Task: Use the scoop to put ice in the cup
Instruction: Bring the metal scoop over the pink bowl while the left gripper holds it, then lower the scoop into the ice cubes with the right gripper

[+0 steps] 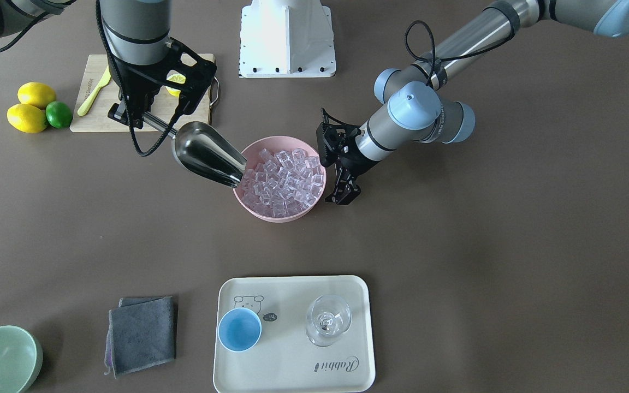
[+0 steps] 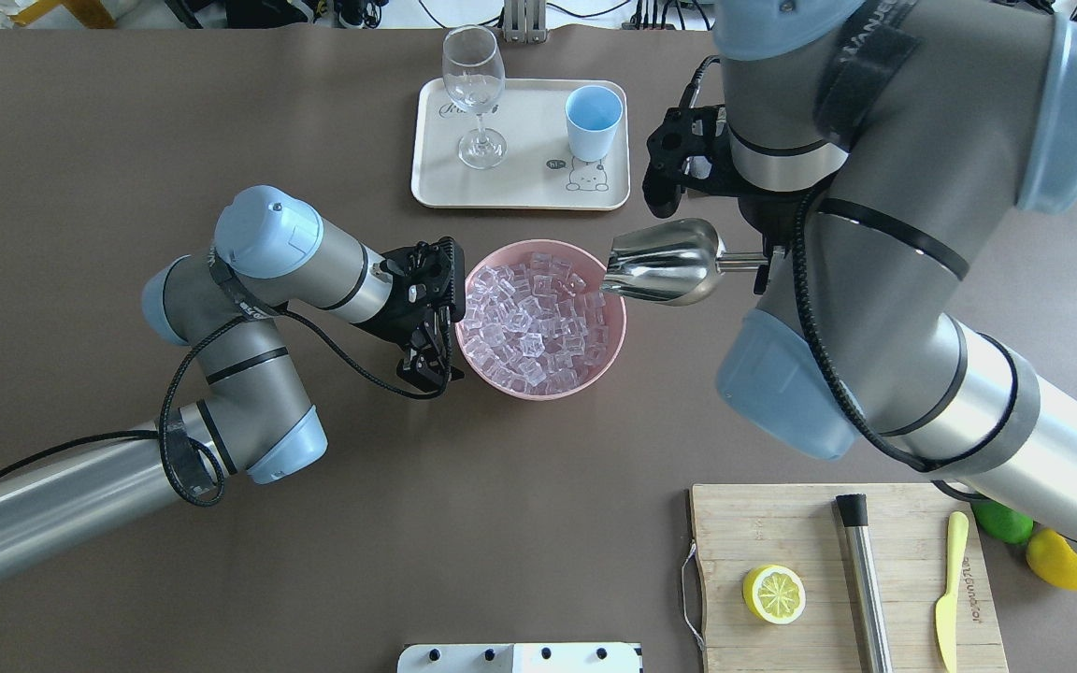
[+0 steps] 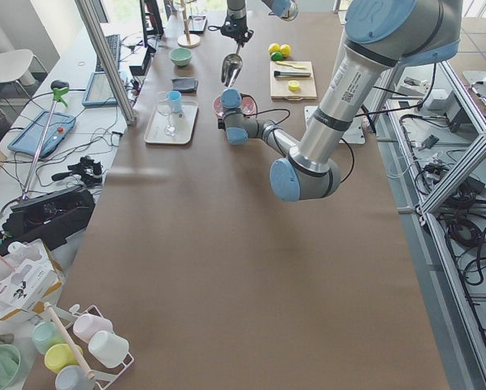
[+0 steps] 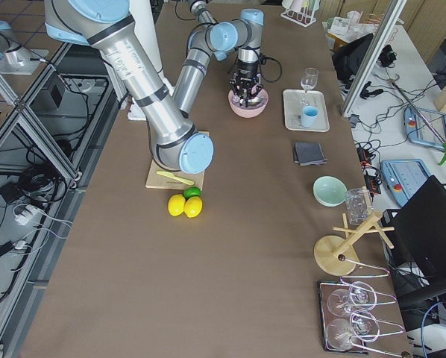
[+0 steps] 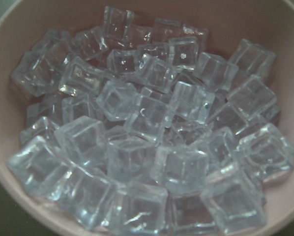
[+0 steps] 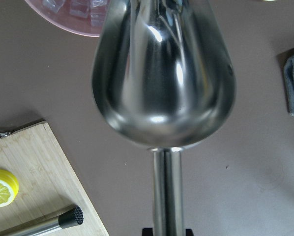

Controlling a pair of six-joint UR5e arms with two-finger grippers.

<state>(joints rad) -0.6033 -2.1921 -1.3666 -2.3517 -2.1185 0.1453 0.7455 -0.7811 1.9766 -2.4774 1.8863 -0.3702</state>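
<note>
The ice (image 2: 538, 322) fills a pink bowl (image 2: 615, 350) at mid-table and fills the left wrist view (image 5: 147, 132). My right gripper (image 1: 141, 115) is shut on the thin handle of the steel scoop (image 2: 667, 262). The scoop (image 1: 205, 154) tilts down, its open end at the bowl's rim, still above the ice. Its rounded steel bowl fills the right wrist view (image 6: 161, 73). My left gripper (image 2: 451, 313) is open, close against the bowl's other side, holding nothing. The light blue cup (image 2: 593, 121) stands upright on a cream tray (image 2: 520, 187) at the far side, empty (image 1: 239, 329).
A clear stemmed glass (image 2: 475, 93) stands on the tray beside the cup. A wooden board (image 2: 838, 608) holds a lemon half (image 2: 773, 594), a steel cylinder (image 2: 866, 579) and a yellow knife (image 2: 948, 598). Lemons and a lime (image 1: 39, 109), a grey cloth (image 1: 142, 334) and a green bowl (image 1: 0, 360) lie around.
</note>
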